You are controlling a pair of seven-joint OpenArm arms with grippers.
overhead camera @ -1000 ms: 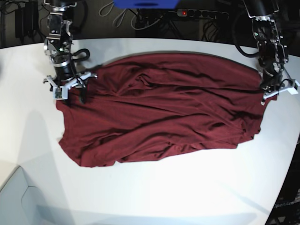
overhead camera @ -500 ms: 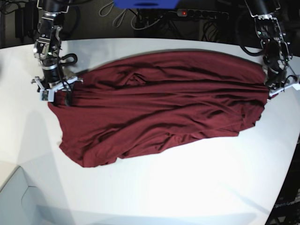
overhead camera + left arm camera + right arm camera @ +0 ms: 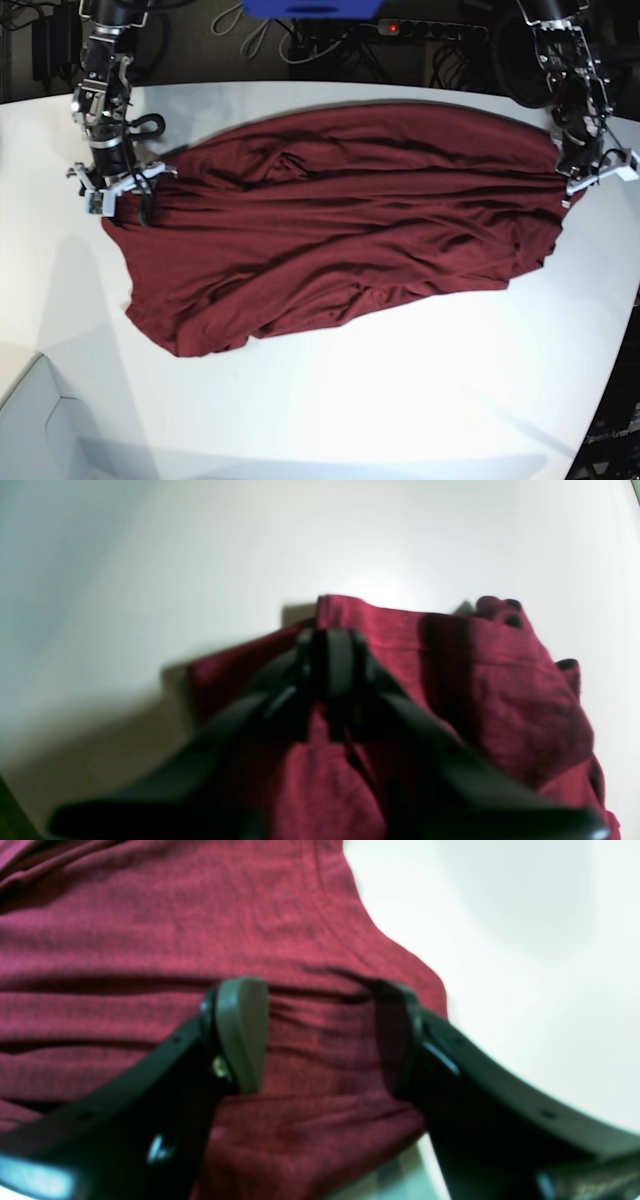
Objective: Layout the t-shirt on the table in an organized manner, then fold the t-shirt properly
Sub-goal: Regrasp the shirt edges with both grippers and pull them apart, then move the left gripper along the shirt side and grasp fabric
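The wrinkled dark maroon fabric t-shirt (image 3: 340, 225) lies spread toward the white glossy surface's (image 3: 400, 400) far edge. Layout is under way: the left hand (image 3: 332, 680) pinches one corner; the right hand (image 3: 320, 1035) stands wide. Next, smoothing looks needed.

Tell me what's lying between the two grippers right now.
Only the t-shirt, stretched wrinkled from right gripper to left gripper, per the base view.
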